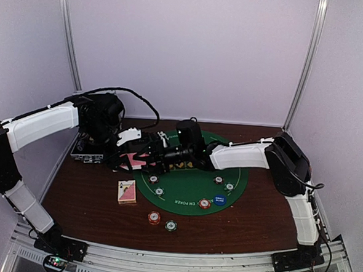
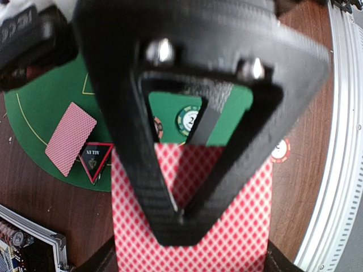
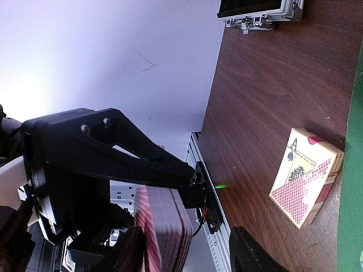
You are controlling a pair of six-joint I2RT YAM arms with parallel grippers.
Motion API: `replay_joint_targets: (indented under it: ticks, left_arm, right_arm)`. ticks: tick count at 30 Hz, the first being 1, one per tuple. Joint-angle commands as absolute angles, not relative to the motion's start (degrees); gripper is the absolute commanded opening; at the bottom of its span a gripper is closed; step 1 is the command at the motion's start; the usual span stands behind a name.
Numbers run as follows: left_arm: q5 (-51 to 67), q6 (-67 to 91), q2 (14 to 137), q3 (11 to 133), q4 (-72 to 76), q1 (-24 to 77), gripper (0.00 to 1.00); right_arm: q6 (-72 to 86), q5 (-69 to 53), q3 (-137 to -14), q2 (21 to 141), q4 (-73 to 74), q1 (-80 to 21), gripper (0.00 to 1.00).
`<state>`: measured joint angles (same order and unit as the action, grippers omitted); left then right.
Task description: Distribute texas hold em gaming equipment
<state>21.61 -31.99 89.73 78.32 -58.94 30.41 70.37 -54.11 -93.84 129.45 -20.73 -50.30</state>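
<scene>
My left gripper is shut on a deck of pink-backed playing cards, held above the table's left middle. My right gripper reaches in from the right and stands open around that deck. One of its fingers is at the deck's face. The other finger stands apart from it. A single pink-backed card and a red triangle lie on the green mat. Striped chips and a blue disc sit on and near the mat.
A card box lies on the wood left of the mat. The black silver-edged case stands open at the far left. A metal rail runs along the near edge. Both arms meet over the mat's left rim.
</scene>
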Motion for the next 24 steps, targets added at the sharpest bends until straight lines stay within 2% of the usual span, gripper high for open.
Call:
replay_joint_targets:
  ticks: [1, 7, 12, 21, 24]
  left_arm:
    - [22.9, -32.0, 88.9, 79.2, -57.4, 30.1, 0.17]
    - [22.8, -32.0, 88.8, 79.0, -57.4, 30.1, 0.16]
    - [22.8, -32.0, 88.9, 78.8, -57.4, 30.1, 0.16]
    - [22.5, -32.2, 88.9, 78.5, -57.4, 30.1, 0.16]
    - [22.3, -32.2, 88.8, 78.3, -57.4, 30.1, 0.15]
  right_arm:
    - [64.5, -54.2, -91.5, 126.0, -11.6, -49.3, 0.53]
    - [62.9, -54.5, -90.6, 123.8, -9.6, -48.9, 0.48]
    - [66.7, -54.9, -88.7, 121.4, -15.0, -48.7, 0.38]
    - [72.8, -55.2, -84.2, 118.5, -22.2, -47.1, 0.06]
    - [72.8, -55.2, -82.6, 117.2, -22.1, -46.2, 0.00]
